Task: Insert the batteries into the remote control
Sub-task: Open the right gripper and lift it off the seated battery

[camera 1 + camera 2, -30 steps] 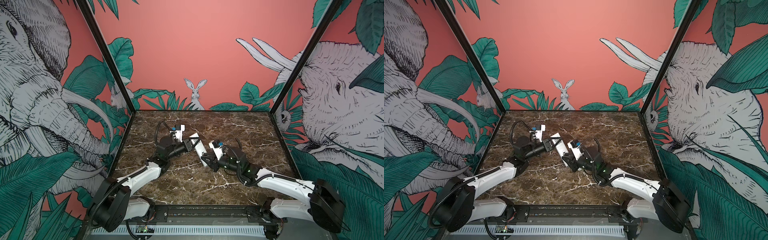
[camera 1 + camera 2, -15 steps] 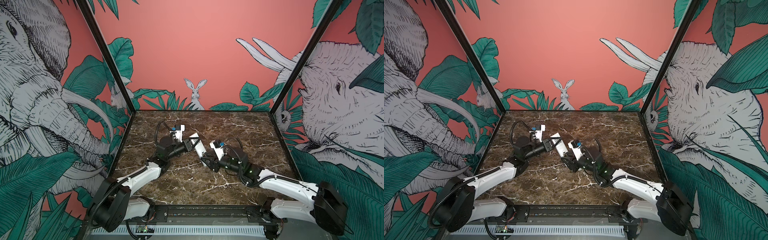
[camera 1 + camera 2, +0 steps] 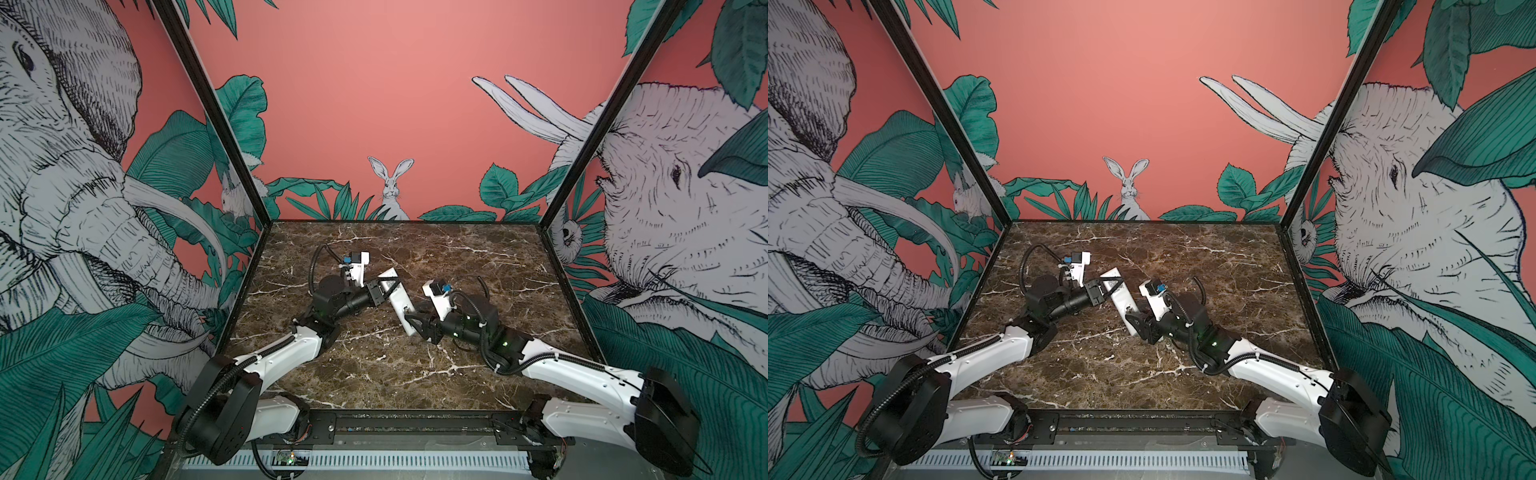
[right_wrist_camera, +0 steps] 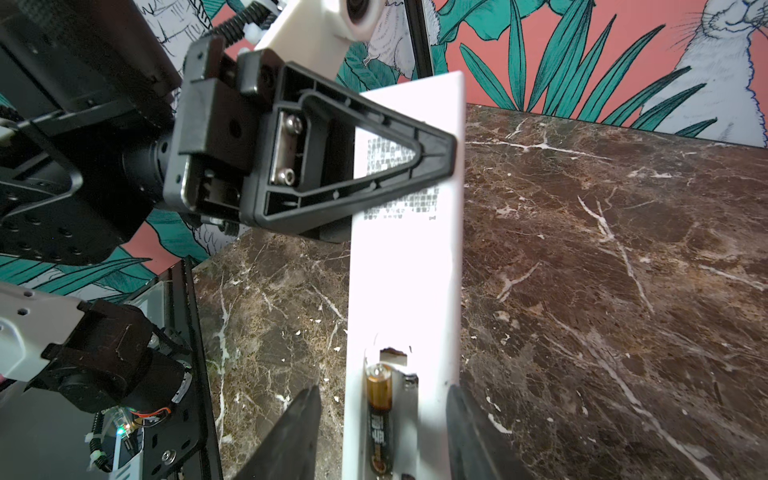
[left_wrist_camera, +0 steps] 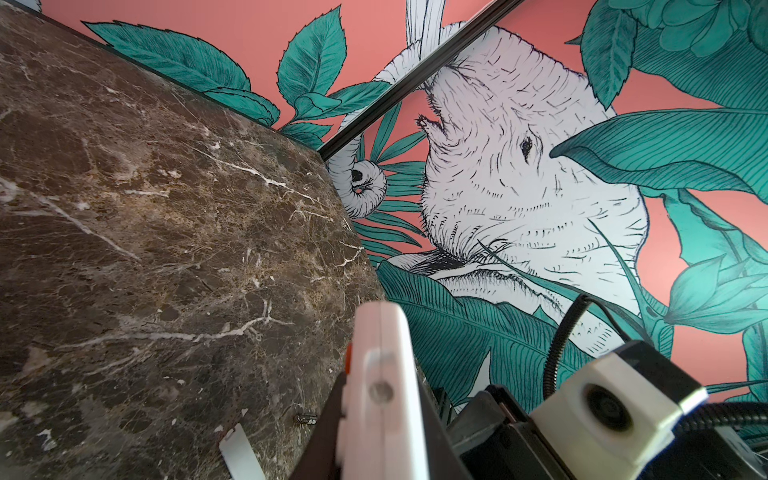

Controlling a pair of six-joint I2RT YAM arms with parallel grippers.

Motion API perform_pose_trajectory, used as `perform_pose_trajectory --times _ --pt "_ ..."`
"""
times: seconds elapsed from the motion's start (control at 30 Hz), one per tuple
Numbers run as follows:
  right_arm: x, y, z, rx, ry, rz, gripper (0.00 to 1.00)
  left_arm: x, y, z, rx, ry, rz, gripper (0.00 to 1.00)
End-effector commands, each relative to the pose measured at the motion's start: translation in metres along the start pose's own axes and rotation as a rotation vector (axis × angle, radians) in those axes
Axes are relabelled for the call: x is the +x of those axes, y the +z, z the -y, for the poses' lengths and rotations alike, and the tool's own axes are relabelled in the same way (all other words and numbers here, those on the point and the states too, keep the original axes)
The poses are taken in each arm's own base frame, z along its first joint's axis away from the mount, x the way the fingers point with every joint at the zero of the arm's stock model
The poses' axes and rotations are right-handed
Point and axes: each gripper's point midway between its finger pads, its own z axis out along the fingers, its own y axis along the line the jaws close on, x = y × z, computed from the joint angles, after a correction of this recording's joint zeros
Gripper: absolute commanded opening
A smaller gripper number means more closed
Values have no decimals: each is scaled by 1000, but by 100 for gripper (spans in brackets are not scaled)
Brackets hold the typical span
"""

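Where the left arm reaches toward the middle, left gripper (image 3: 385,286): clenched across the upper part of the remote control (image 3: 398,300), one finger flat on its printed back.
Remote control: held slanted between the two arms, printed back up, battery bay at the end nearest the right arm.
Seated battery (image 4: 379,419): gold and black, lying lengthwise in one slot; the slot beside it looks empty.
Right gripper (image 4: 384,440): released, jaws spread to either side of the remote's bay end, gripping nothing.
Step in hand: by my reading, one cell is in and the right jaws stand clear of it; half the loading is left.
Next move: fetch the loose battery (image 5: 305,418), which calls for a fine pinch on a slim dark cylinder against dark marble (image 5: 145,228), with the left grip holding the remote steady.
Left wrist view only: the loose battery on the marble, near the white cover plate (image 5: 241,455); I cannot find either in the top views.
Right wrist view only: the bay and its contents, too small to read in both top views.
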Motion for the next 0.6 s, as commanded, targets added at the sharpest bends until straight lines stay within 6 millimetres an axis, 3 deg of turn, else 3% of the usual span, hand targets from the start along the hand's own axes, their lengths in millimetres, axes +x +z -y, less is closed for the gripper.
perform_pose_trajectory --times 0.0,0.33,0.57 --pt "-16 -7 -8 -24 -35 39 52 -4 -3 15 57 29 15 0" --pt "-29 -30 -27 -71 -194 -63 54 -2 -4 14 61 28 -2 0" --pt "-23 -49 -23 -35 -369 -243 48 3 -6 21 90 26 -43 0"
